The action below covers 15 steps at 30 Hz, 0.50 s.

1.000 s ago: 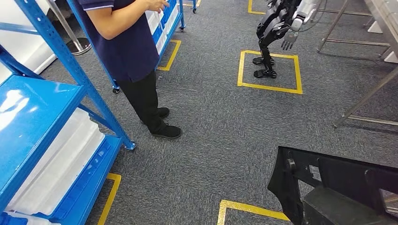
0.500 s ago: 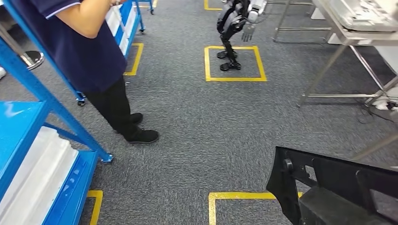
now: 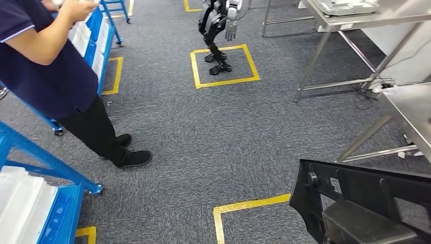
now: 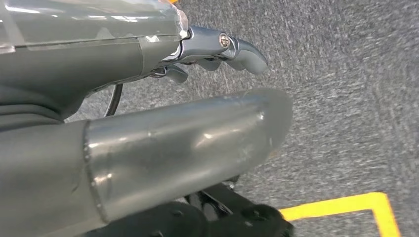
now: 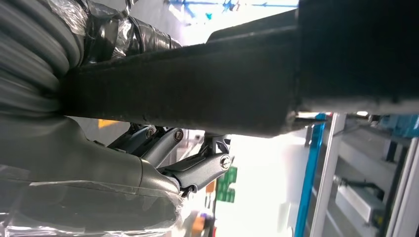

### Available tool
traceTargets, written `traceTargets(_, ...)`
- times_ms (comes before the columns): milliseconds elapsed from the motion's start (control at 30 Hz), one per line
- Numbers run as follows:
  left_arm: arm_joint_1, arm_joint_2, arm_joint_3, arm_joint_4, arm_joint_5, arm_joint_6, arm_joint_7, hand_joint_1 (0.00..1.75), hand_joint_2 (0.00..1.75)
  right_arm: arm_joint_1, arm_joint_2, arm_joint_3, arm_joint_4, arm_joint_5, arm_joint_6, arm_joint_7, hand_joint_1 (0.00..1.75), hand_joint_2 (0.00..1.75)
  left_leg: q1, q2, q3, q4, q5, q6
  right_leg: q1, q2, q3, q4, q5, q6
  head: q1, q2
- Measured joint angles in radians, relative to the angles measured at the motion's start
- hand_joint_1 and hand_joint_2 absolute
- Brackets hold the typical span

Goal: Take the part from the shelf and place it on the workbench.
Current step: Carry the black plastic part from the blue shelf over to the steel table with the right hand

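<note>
Fingers [image 5: 197, 170] of the right hand [image 5: 99, 163] grip the flat, black, ribbed plastic part [image 3: 366, 203]; left-hand fingers [image 4: 237, 49] curl empty.

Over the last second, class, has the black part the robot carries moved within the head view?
No. The black part sits in the same lower-right corner; the floor's yellow tape shifted because the camera turned.

The left hand [image 4: 148, 133] has a thick, shiny grey thumb and darker grey fingers [image 4: 242, 49] with a small silver screw. The right hand [image 5: 123, 168] has a grey ribbed cover under crinkly clear wrap.
</note>
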Motion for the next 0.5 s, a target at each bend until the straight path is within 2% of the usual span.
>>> traceTargets(33, 0.000, 0.001, 0.001, 0.000, 0.000, 0.000, 0.008, 0.00, 0.00, 0.000, 0.000, 0.001, 0.001, 0.004, -0.007, 0.002, 1.75, 1.75, 0.000, -0.005, 0.019, -0.047, 0.036, 0.002, 0.000, 0.014, 0.000, 0.003, -0.001, 0.001, 0.000, 0.000)
traceTargets(67, 0.000, 0.002, 0.001, 0.000, 0.000, 0.000, 0.014, 0.00, 0.00, 0.000, 0.000, 0.001, 0.002, 0.008, -0.014, 0.003, 1.75, 1.75, 0.001, -0.022, 0.048, -0.117, 0.077, 0.005, -0.001, 0.028, 0.000, 0.006, -0.001, 0.002, 0.000, 0.000)
traceTargets(100, 0.001, 0.003, 0.002, 0.000, 0.000, 0.000, 0.019, 0.00, 0.00, -0.001, 0.000, 0.002, 0.002, 0.009, -0.019, 0.004, 1.75, 1.75, 0.002, -0.044, 0.076, -0.185, 0.106, 0.008, 0.001, 0.040, -0.001, 0.010, -0.003, 0.005, 0.000, 0.000)
traceTargets(133, 0.001, 0.005, 0.002, 0.000, 0.000, 0.000, 0.022, 0.00, 0.00, -0.002, 0.000, 0.002, 0.002, 0.009, -0.023, 0.005, 1.75, 1.75, 0.002, -0.064, 0.096, -0.232, 0.122, 0.012, 0.001, 0.052, -0.005, 0.013, -0.003, 0.010, 0.000, 0.000)
traceTargets(167, 0.001, 0.006, 0.002, 0.000, 0.000, -0.001, 0.021, 0.00, 0.00, -0.002, 0.000, 0.003, 0.003, 0.009, -0.027, 0.006, 1.75, 1.75, 0.002, -0.077, 0.105, -0.258, 0.126, 0.015, 0.000, 0.063, -0.009, 0.014, -0.001, 0.016, 0.000, 0.000)
traceTargets(233, 0.000, 0.007, 0.002, 0.000, 0.000, -0.006, 0.014, 0.00, 0.00, -0.003, 0.000, 0.004, 0.006, 0.009, -0.035, 0.007, 1.75, 1.75, 0.001, -0.066, 0.109, -0.268, 0.125, 0.023, -0.002, 0.084, -0.016, 0.013, 0.004, 0.029, 0.000, 0.000)
traceTargets(267, 0.000, 0.006, 0.002, 0.000, 0.000, -0.009, 0.009, 0.00, 0.00, -0.003, 0.000, 0.004, 0.009, 0.009, -0.039, 0.007, 1.75, 1.75, 0.002, -0.054, 0.111, -0.273, 0.129, 0.030, -0.002, 0.079, -0.019, 0.016, 0.002, 0.034, 0.000, 0.000)
traceTargets(300, 0.000, 0.006, 0.002, 0.000, 0.000, -0.012, 0.005, 0.00, 0.00, -0.003, -0.001, 0.005, 0.011, 0.010, -0.043, 0.008, 1.75, 1.75, 0.003, -0.042, 0.113, -0.278, 0.133, 0.037, -0.001, 0.059, -0.027, 0.030, -0.009, 0.038, 0.001, 0.000)
traceTargets(333, 0.000, 0.006, 0.002, 0.000, 0.000, -0.013, 0.001, 0.00, 0.00, -0.004, -0.001, 0.006, 0.014, 0.012, -0.047, 0.008, 1.75, 1.75, 0.005, -0.028, 0.114, -0.283, 0.137, 0.043, 0.001, 0.030, -0.043, 0.064, -0.032, 0.041, 0.001, 0.000)
traceTargets(367, 0.003, 0.007, 0.002, 0.000, 0.000, -0.014, -0.001, 0.00, 0.00, -0.006, -0.002, 0.008, 0.016, 0.016, -0.052, 0.009, 1.75, 1.75, 0.004, -0.013, 0.114, -0.285, 0.138, 0.048, 0.001, -0.002, -0.068, 0.117, -0.064, 0.043, 0.001, 0.000)
traceTargets(400, 0.006, 0.007, 0.002, 0.000, 0.000, -0.014, -0.003, 0.00, 0.00, -0.007, -0.002, 0.010, 0.019, 0.022, -0.057, 0.010, 1.75, 1.75, 0.002, 0.002, 0.113, -0.286, 0.137, 0.051, 0.000, -0.023, -0.100, 0.183, -0.099, 0.046, 0.002, 0.000)
traceTargets(433, 0.009, 0.007, 0.002, 0.000, 0.000, -0.014, -0.003, 0.00, 0.00, -0.008, -0.003, 0.012, 0.022, 0.029, -0.062, 0.011, 1.75, 1.75, 0.001, 0.017, 0.113, -0.285, 0.136, 0.052, -0.003, -0.033, -0.128, 0.244, -0.124, 0.049, 0.002, 0.000)
traceTargets(467, 0.011, 0.007, 0.002, 0.000, 0.000, -0.013, -0.003, 0.00, 0.00, -0.008, -0.004, 0.014, 0.025, 0.035, -0.068, 0.012, 1.75, 1.75, 0.000, 0.032, 0.113, -0.285, 0.134, 0.052, -0.006, -0.038, -0.145, 0.282, -0.133, 0.052, 0.002, 0.000)
traceTargets(500, 0.011, 0.007, 0.002, 0.000, 0.000, -0.013, -0.003, 0.00, 0.00, -0.008, -0.004, 0.015, 0.027, 0.040, -0.072, 0.013, 1.75, 1.75, 0.000, 0.046, 0.114, -0.285, 0.133, 0.051, -0.008, -0.041, -0.143, 0.283, -0.123, 0.054, 0.002, 0.000)
